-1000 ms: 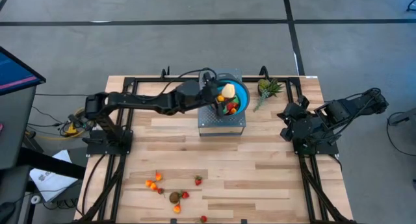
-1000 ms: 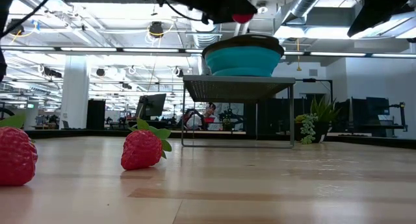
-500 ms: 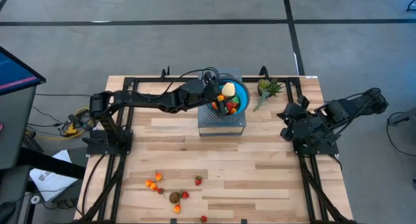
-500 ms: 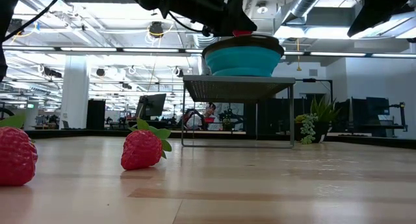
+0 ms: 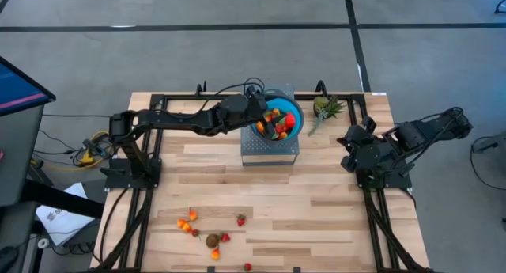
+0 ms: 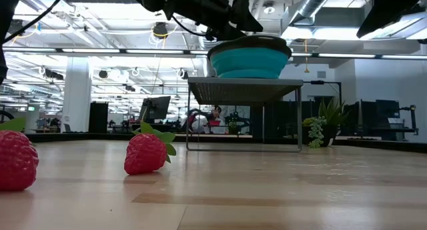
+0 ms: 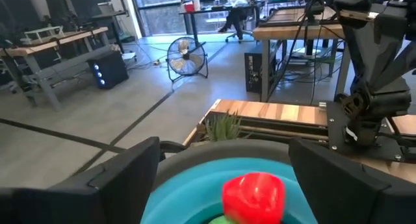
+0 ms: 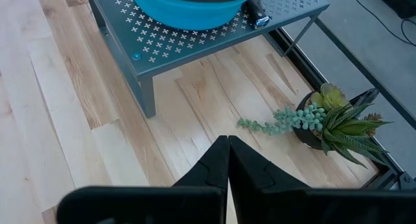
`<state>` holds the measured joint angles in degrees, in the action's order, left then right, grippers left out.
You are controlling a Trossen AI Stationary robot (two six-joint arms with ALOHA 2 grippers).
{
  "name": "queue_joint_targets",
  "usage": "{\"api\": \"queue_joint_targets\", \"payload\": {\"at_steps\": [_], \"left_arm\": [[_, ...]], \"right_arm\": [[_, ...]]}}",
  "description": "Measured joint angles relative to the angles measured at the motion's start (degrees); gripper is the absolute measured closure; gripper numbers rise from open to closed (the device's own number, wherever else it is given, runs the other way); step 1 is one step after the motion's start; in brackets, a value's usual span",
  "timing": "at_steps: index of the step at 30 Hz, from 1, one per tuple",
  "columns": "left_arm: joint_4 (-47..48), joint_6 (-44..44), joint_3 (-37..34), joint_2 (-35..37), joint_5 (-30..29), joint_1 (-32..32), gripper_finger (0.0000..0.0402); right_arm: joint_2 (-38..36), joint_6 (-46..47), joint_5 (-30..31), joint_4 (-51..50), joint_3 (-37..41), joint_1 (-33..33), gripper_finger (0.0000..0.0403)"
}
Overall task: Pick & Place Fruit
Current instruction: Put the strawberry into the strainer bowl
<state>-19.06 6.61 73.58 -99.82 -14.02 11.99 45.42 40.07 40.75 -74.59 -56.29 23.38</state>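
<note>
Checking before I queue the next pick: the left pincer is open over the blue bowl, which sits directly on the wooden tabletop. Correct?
Not quite. The left pincer is open over the blue bowl, but the bowl sits on a perforated metal stand above the tabletop, as the low view shows.

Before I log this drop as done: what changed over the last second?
The left gripper let go of a red fruit, which now lies in the blue bowl, and opened wider as its arm lowered slightly toward the bowl. The right gripper stayed shut at the table's right side; the loose fruits on the table did not move.
</note>
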Motion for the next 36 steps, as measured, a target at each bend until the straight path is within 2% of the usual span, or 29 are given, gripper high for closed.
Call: {"api": "queue_joint_targets", "payload": {"at_steps": [4, 9, 18, 25, 27, 32, 36], "left_arm": [[-0.71, -0.01, -0.06, 0.89, 0.01, -0.43, 0.0072], [-1.05, -0.56, -0.13, 3.59, 0.0, -2.34, 0.0103], [-0.71, -11.89, -0.13, 9.69, -0.02, -6.06, 0.0145], [-0.16, -13.33, -0.11, 10.9, -0.17, -10.49, 0.0169], [-0.26, -13.33, -0.11, 10.91, -2.82, -12.97, 0.0181], [0.3, -13.35, -0.11, 10.68, -15.14, -20.52, 0.0218], [0.7, -13.34, -0.11, 10.68, -22.68, -26.59, 0.0249]], "right_arm": [[0.01, -0.06, 0.0, -0.02, 0.0, 0.0, 0.0403], [-0.03, -0.02, -0.2, -0.04, 0.0, -0.02, 0.0403], [-0.02, -0.02, -0.22, 0.17, 0.0, -0.02, 0.0403], [-0.02, -0.96, -0.47, 0.46, 0.0, 0.48, 0.0403], [-0.01, -2.68, -1.14, 0.48, 0.0, 1.37, 0.0403], [0.0, -2.99, -3.43, 0.7, 0.0, 4.58, 0.0403], [0.01, -2.72, -3.45, 1.6, 0.0, 7.63, 0.0403]]}}
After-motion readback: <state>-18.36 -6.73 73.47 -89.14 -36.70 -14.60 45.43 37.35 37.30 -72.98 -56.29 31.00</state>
